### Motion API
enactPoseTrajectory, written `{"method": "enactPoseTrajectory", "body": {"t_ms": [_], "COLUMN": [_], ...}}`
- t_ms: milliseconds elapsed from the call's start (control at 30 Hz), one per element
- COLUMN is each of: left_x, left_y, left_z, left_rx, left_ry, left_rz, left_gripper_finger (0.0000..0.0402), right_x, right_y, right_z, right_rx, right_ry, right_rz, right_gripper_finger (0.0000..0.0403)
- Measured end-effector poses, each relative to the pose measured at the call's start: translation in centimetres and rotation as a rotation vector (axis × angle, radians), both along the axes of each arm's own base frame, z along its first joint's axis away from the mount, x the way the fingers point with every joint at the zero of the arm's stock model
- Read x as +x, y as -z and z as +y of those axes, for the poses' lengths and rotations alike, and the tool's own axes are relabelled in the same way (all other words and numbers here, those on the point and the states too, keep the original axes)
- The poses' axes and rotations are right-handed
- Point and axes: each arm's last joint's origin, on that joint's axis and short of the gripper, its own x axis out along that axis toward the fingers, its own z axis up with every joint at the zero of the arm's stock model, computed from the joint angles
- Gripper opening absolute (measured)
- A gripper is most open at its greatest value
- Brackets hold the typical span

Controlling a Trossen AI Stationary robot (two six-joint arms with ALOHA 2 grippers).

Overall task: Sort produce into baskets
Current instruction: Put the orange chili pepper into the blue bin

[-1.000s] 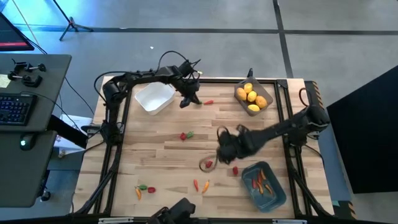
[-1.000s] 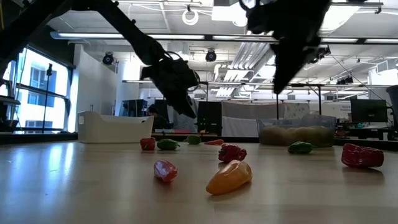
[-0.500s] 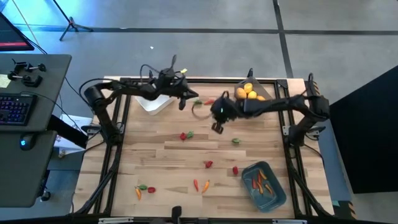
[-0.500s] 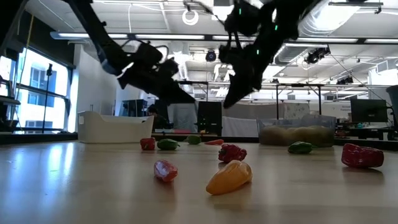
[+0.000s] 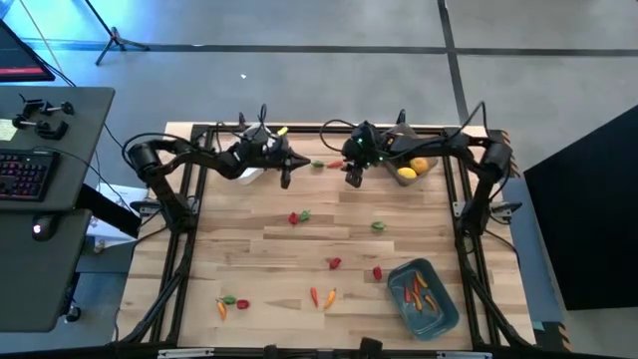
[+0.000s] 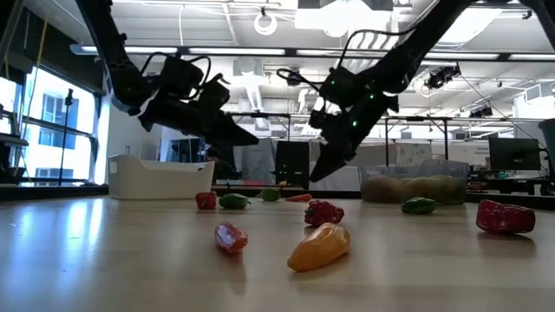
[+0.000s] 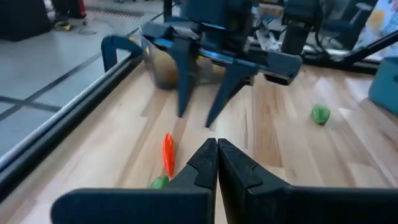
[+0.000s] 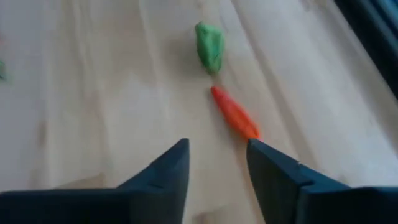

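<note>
Overhead: left gripper (image 5: 285,179) and right gripper (image 5: 351,179) flanking orange pepper (image 5: 333,164), upper centre, near grey basket (image 5: 429,160) upper right. Left wrist: fingers (image 7: 205,163) pressed together, empty. Right wrist: jaws apart, lined up on pepper, probably for pickup.
</note>
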Motion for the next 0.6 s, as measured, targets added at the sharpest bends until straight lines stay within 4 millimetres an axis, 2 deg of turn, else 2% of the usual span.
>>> {"method": "enactPoseTrajectory", "body": {"t_ms": [133,267,467,600], "left_x": [0.2,0.5,0.6,0.7], "left_y": [0.3,0.5,1.0,1.2], "left_z": [-0.9,-1.8,-3.0,-3.5], "left_rx": [0.003,0.002,0.007,-0.003], "left_ry": [-0.001,0.029,0.06,0.073], "left_rz": [0.014,0.02,0.042,0.049], "left_gripper_finger": [0.0,0.0,0.0,0.0], "right_x": [0.3,0.2,0.3,0.6], "right_y": [0.6,1.5,3.3,3.5], "right_z": [-0.9,-1.7,-2.8,-3.2], "right_rx": [-0.061,-0.089,-0.076,-0.053], "right_ry": [-0.016,-0.031,-0.052,-0.06], "right_rz": [-0.026,-0.021,-0.025,-0.016], "right_gripper_finger": [0.0184,0.0189,0.0178,0.0152]}}
